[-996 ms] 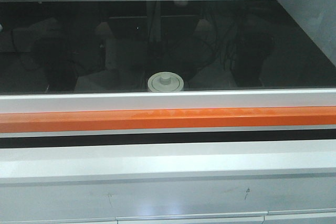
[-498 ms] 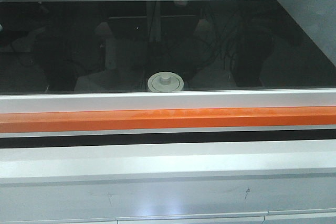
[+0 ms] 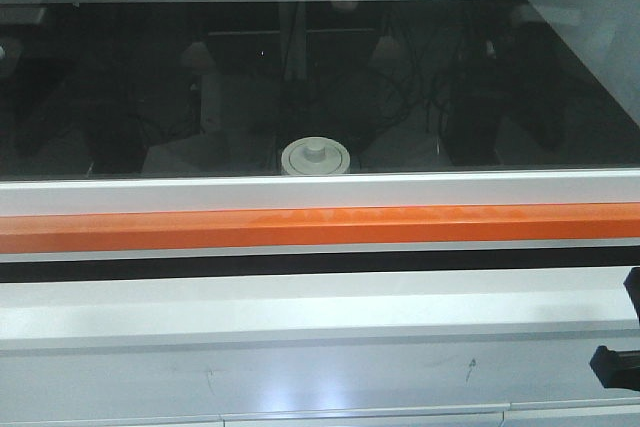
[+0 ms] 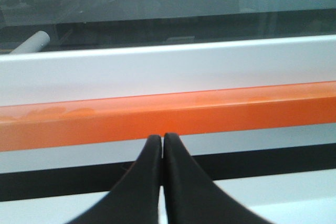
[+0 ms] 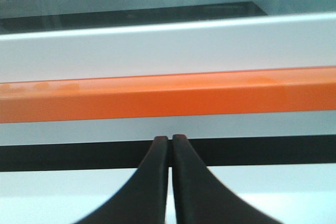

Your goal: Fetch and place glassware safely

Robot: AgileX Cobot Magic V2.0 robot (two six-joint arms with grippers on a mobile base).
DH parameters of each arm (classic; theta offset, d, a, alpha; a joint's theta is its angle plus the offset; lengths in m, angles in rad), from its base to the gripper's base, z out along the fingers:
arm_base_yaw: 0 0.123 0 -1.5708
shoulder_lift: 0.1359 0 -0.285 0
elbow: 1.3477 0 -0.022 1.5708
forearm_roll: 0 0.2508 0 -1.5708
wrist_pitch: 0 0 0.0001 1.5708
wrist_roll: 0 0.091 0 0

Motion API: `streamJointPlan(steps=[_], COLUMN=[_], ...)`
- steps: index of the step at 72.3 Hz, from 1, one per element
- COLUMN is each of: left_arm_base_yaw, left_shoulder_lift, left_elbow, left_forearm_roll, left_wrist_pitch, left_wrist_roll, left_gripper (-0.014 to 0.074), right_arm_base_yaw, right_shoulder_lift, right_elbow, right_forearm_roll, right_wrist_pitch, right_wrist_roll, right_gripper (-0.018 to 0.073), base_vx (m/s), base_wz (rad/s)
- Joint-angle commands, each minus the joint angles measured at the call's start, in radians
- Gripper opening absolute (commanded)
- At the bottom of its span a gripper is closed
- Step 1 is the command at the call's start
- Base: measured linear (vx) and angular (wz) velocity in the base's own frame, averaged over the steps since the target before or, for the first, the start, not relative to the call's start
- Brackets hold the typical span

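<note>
The glassware (image 3: 316, 157) shows in the front view as a round off-white lid with a central knob, on the dark floor behind the glass pane, just above the white frame. Its clear body is hidden by the frame. My left gripper (image 4: 161, 137) is shut with nothing in it, facing the orange bar from outside. My right gripper (image 5: 170, 138) is shut and empty too, in front of the same bar. Neither wrist view shows the glassware. A black part of an arm (image 3: 615, 365) pokes in at the front view's lower right edge.
A glass pane (image 3: 320, 77) full of reflections closes the dark chamber. Below it run a white frame (image 3: 320, 190), an orange bar (image 3: 320, 227) and a black strip, then white cabinet fronts (image 3: 320, 377). A white tube (image 4: 31, 43) lies behind the glass on the left.
A black arm part has come into the front view at the lower right edge. Reflections in the glass have shifted. The lid has not moved.
</note>
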Motion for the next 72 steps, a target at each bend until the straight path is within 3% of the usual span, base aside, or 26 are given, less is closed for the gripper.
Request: streamJointPlan(steps=[1, 36, 72], left_arm_base_yaw=[-0.005, -0.005, -0.005], left_shoulder_lift=[0.049, 0.330, 0.490], left_elbow=[-0.025, -0.025, -0.025], left_forearm_roll=[-0.008, -0.007, -0.007], left_wrist_pitch=[-0.093, -0.283, -0.446], left_wrist_roll=[-0.009, -0.007, -0.007], left_gripper=[-0.0007, -0.0007, -0.0007], right_arm_base_yaw=[0.000, 0.000, 0.000], right_shoulder_lift=[0.044, 0.289, 0.438], right_elbow=[-0.025, -0.025, -0.025], right_forearm_roll=[0.007, -0.028, -0.074], right_wrist_pitch=[-0.105, -0.291, -0.465], right_wrist_roll=[-0.006, -0.006, -0.006], right_gripper=[-0.0005, 0.0000, -0.0001], base_vx=[0.00, 0.00, 0.00], base_wz=[0.00, 0.00, 0.00])
